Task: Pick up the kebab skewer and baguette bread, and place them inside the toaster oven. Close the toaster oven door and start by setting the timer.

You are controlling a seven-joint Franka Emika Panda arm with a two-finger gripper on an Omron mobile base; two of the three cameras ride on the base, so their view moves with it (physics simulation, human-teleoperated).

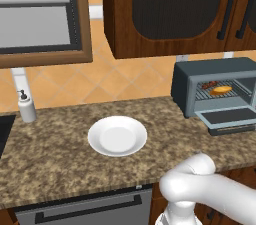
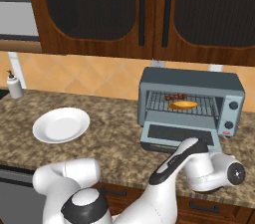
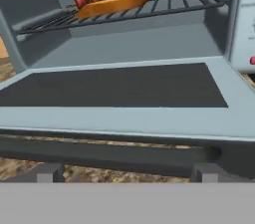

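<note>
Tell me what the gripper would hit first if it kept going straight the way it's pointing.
Most likely the bar handle of the lowered toaster oven door, lying straight across ahead of the open gripper; depth is hard to judge.

Three cameras are covering one stretch of kitchen counter.
The left base view is looking forward and down from behind the arm's left, taking the toaster oven [image 1: 215, 89] obliquely at far right. The right base view is facing it more squarely, from nearer. Both are sharing the white plate [image 1: 117, 136] and counter [image 1: 60, 149]. The hand view is looking low and very close across the open toaster oven door [image 3: 119, 93] onto the rack.
</note>
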